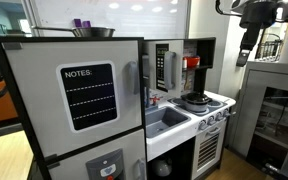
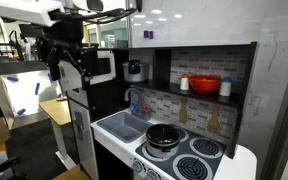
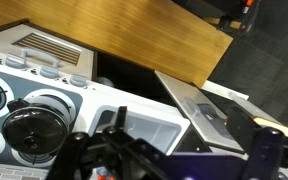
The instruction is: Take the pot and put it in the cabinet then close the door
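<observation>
Wrist view: fingers (image 3: 118, 122) spread wide, well clear of pot (image 3: 36, 130).

Grey sink (image 2: 122, 128) as reference. Burner rings (image 2: 192, 148) on the white stovetop just beside it, with knobs (image 1: 212, 117) along the front edge there. Brick-pattern backsplash (image 2: 174, 105) directly behind the sink. Shelf above and behind it holds a red bowl (image 2: 206, 85) between two small white items (image 2: 184, 83). Big grey unit (image 1: 44, 120) stands on the sink's side away from the burners, "NOTES" board (image 1: 88, 97) on its door. Steel pan (image 1: 92, 32) on its top, next to purple bits (image 1: 81, 23) (too small to identify). Wrist view: wooden surface (image 3: 134, 40) beyond the sink.
</observation>
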